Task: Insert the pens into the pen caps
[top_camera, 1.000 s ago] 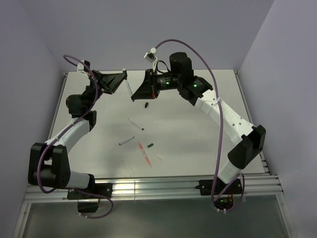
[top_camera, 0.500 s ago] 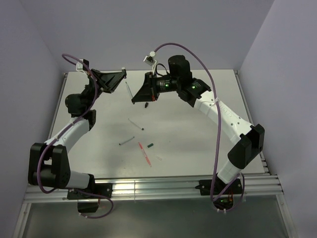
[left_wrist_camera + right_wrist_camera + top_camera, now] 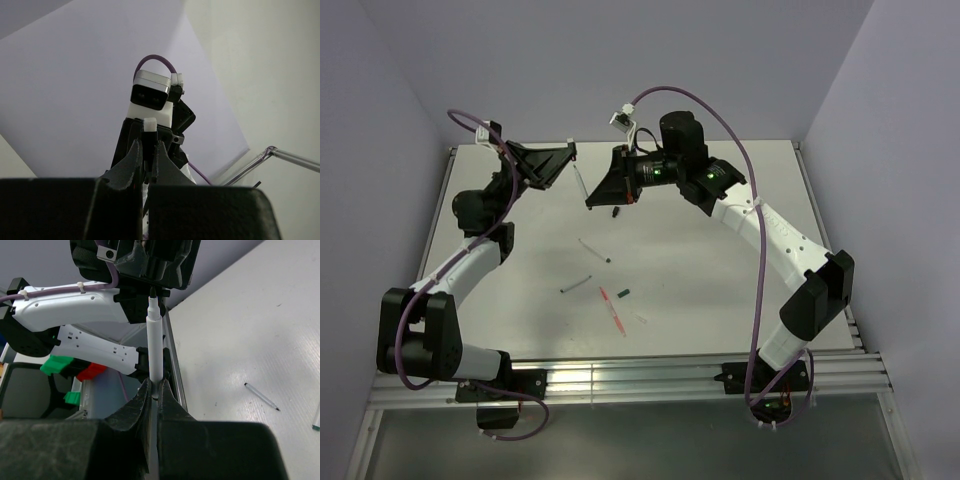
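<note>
My right gripper (image 3: 590,199) (image 3: 156,385) is shut on a whitish-grey pen (image 3: 579,181) (image 3: 154,340), held above the table's far part. Its dark tip points at my left gripper (image 3: 569,152) (image 3: 148,145) and sits just short of the fingers. The left gripper is shut on a short dark cap (image 3: 149,137) with a white end. On the table lie a whitish pen (image 3: 592,247), a greyish stick (image 3: 576,284), a red-pink pen (image 3: 612,308), a black cap (image 3: 616,212), a dark green cap (image 3: 623,293) and a pale clear cap (image 3: 642,320).
The white table (image 3: 720,270) is walled in lilac at the back and sides. An aluminium rail (image 3: 700,375) runs along the front edge by the arm bases. Purple cables loop above both arms.
The right arm has sunk a little, bringing the pen's tip slightly away from the left gripper. The left gripper and the things on the table have not moved.
</note>
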You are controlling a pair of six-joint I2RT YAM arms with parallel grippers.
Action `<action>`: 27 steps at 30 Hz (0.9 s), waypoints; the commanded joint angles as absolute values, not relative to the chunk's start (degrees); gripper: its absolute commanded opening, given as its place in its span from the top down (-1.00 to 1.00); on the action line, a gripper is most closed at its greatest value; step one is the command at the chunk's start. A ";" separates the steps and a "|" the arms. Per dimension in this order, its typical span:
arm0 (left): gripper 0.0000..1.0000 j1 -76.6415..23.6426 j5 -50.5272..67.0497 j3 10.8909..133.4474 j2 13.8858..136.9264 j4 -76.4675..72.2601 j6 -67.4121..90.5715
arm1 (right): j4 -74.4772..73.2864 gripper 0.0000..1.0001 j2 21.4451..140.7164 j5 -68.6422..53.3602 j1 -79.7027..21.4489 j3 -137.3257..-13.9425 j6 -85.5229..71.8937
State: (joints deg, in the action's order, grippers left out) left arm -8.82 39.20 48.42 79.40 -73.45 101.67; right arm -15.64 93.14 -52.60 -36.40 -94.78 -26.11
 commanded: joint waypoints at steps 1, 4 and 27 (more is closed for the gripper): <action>0.99 -8.61 39.90 48.08 78.22 -89.39 101.51 | -12.83 1.00 92.20 -53.09 -35.86 -95.80 -26.10; 0.99 -8.61 40.08 47.90 78.22 -89.39 101.25 | -12.66 1.00 92.11 -53.17 -35.60 -95.63 -26.10; 0.99 -8.61 38.41 49.13 80.50 -88.51 100.37 | -10.81 1.00 91.41 -55.11 -35.60 -93.87 -28.04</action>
